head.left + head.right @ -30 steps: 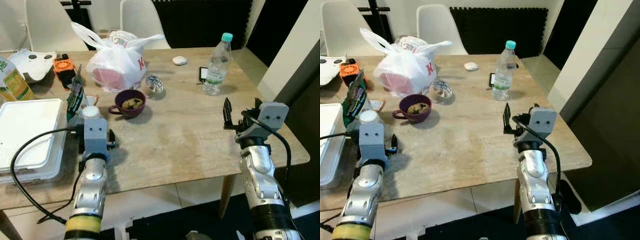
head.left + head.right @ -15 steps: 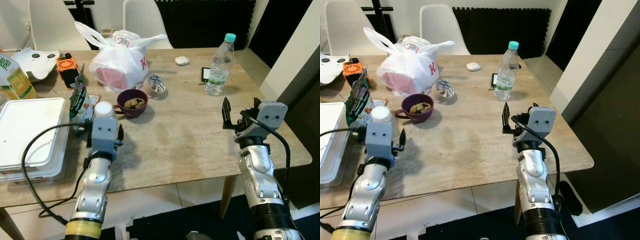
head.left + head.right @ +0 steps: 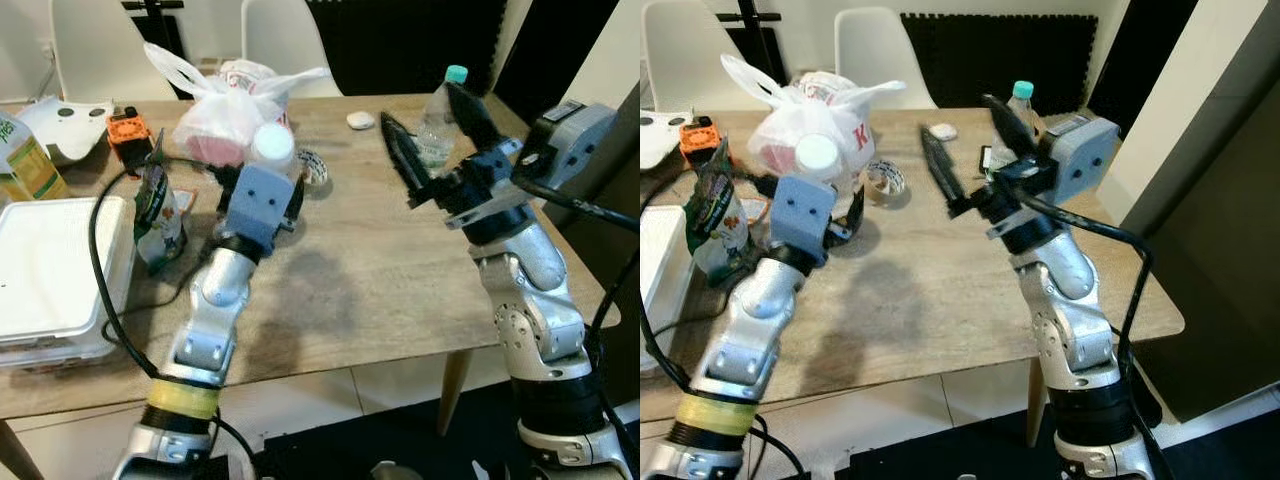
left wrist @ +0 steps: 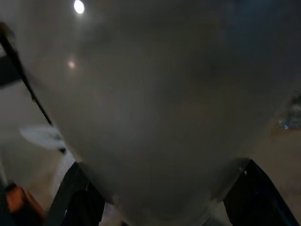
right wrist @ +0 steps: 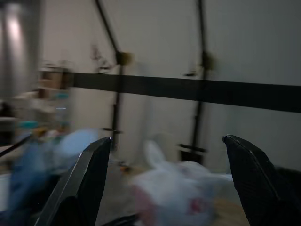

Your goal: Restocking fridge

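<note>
One white-capped bottle [image 3: 271, 146] sits pinched in the left tool [image 3: 812, 200], raised above the wooden surface [image 3: 340, 270] just in front of the white plastic bag [image 3: 228, 112]; in the left wrist view its pale body [image 4: 155, 108] bulges between the two black fingers [image 4: 80, 200]. The right tool [image 3: 437, 125] is lifted over the surface to the right of the bag, its long fingers [image 3: 940, 170] spread wide apart and pinching nothing, and in its wrist view the bag [image 5: 174, 197] appears blurred between the fingers [image 5: 84, 183]. A clear water bottle with a teal cap [image 3: 455, 74] stands behind the right tool, well to the right of the bag. Just right of the bag lies a roll of tape [image 3: 883, 177], partly behind the left arm, and farther right a small white object [image 3: 360, 120]. Left of the bag are an orange gadget [image 3: 128, 134], a green snack packet [image 3: 155, 205] standing upright, a white lidded box [image 3: 50, 270] and a green-and-yellow carton [image 3: 22, 160]. White chairs [image 3: 875, 50] stand behind the bag.
</note>
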You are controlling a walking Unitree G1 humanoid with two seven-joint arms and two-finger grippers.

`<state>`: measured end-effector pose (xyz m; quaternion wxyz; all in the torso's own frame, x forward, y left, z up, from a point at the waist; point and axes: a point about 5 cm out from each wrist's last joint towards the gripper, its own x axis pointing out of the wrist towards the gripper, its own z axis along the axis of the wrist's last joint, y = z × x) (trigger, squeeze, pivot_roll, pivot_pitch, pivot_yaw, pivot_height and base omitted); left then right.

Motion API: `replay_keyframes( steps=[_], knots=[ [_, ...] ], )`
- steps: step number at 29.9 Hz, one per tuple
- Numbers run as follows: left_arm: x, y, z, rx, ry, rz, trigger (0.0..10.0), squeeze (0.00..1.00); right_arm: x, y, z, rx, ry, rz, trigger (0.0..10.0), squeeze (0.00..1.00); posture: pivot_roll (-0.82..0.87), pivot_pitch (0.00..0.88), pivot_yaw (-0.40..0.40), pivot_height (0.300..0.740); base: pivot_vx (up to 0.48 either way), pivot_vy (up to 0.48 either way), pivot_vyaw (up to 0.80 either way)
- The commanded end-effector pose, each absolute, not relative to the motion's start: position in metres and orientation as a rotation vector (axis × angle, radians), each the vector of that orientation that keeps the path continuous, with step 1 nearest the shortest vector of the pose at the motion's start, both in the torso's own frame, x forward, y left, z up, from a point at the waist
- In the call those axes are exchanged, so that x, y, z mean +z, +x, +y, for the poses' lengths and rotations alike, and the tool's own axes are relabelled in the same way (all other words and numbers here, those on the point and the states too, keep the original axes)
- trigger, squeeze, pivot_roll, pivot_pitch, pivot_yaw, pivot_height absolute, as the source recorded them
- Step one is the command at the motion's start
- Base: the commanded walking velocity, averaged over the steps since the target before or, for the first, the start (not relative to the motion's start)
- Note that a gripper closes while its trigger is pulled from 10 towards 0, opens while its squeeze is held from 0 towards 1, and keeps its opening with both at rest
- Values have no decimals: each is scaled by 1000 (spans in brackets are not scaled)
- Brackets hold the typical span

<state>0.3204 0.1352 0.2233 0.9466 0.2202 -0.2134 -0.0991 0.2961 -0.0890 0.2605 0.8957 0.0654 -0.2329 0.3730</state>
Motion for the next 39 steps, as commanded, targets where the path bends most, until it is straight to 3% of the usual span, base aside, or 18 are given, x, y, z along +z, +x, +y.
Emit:
replay_keyframes(
  steps=[1, 5, 12, 26, 32, 39],
  knots=[
    [228, 318, 130, -243, 505, -459, 10000, 0, 262, 291, -83, 839, 154, -469, 10000, 0, -24, 41, -83, 740, 0, 0, 0],
    [229, 314, 113, -323, 550, -486, 10000, 0, 256, 283, -59, 983, 224, -405, 10000, 0, -20, 42, -87, 740, 0, 0, 0],
    [227, 307, 102, -372, 507, -485, 10000, 0, 255, 282, -49, 1032, 236, -380, 10000, 0, -15, 45, -92, 740, 0, 0, 0],
    [224, 300, 89, -434, 562, -513, 10000, 0, 257, 300, -50, 894, 260, -347, 10000, 0, -13, 43, -94, 740, 0, 0, 0],
    [216, 302, 94, -426, 468, -447, 10000, 0, 271, 295, -57, 938, 350, -381, 10000, 0, -14, 44, -93, 740, 0, 0, 0],
    [223, 302, 126, -560, 310, -364, 10000, 0, 293, 269, -92, 1099, 312, -461, 10000, 0, -13, 45, -94, 740, 0, 0, 0]
  ],
)
